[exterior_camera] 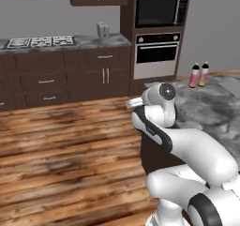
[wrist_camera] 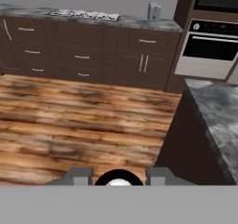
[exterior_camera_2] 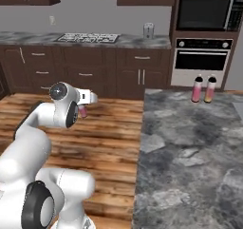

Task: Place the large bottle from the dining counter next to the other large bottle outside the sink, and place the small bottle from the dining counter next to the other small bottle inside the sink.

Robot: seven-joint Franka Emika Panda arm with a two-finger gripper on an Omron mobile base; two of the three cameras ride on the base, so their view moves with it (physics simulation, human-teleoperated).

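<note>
Hand (wrist_camera: 119, 180) clamped on small bottle (exterior_camera_2: 83, 111), over wood floor (exterior_camera_2: 109, 128); two large bottles (exterior_camera_2: 203, 89) upright on dining counter (exterior_camera_2: 190, 147).

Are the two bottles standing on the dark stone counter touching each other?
Apart. In the right base view, the left bottle and the right bottle stand side by side on the counter with a strip of background visible between them.

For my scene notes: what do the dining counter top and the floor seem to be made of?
Dining counter: looks like polished stone, probably marble, going by its mottled dark grey surface with pale veining. Floor: looks like wood planks, brown with streaky grain and plank seams; its finish is unclear.
</note>
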